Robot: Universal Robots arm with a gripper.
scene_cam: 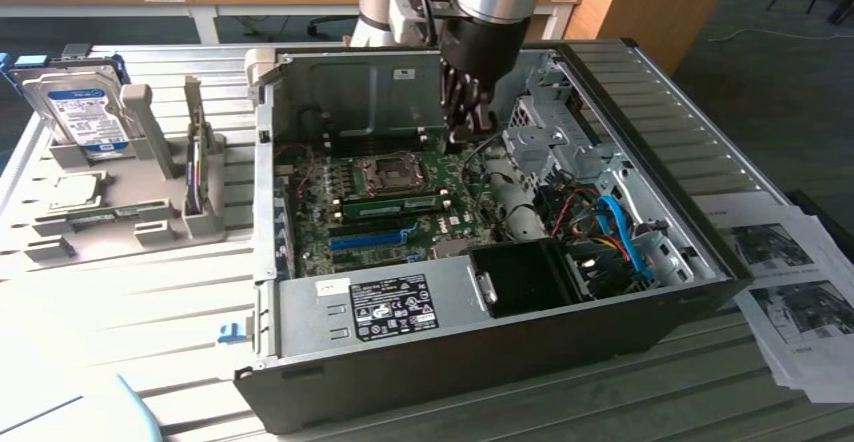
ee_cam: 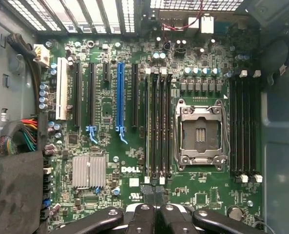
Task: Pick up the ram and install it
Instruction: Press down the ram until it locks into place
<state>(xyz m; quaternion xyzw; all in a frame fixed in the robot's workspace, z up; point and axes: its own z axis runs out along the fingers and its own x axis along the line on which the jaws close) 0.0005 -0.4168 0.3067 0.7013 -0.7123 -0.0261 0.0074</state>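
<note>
A thin green ram stick [scene_cam: 394, 203] with dark chips sits seated in a memory slot on the motherboard [scene_cam: 350, 224], beside the CPU socket [scene_cam: 395, 170]. In the wrist view it appears edge-on as a pale green line [ee_cam: 148, 122] in the slot bank next to the socket [ee_cam: 201, 134]. My gripper [scene_cam: 465, 134] hangs inside the open case above the board's far side. Its fingers [ee_cam: 146, 209] are pressed together with nothing between them, and the gripper [ee_cam: 157, 192] is over the end of the slot bank.
The black tower case [scene_cam: 441, 342] lies open on a slatted table. A long blue slot [ee_cam: 120, 97], a heatsink [ee_cam: 89, 171] and cable bundles [scene_cam: 607, 232] are inside it. A grey fixture [scene_cam: 160, 147] at the exterior view's left holds a silver hard drive [scene_cam: 83, 110] and a thin greenish strip [scene_cam: 104, 216]. Papers [scene_cam: 787, 292] lie at the exterior view's right.
</note>
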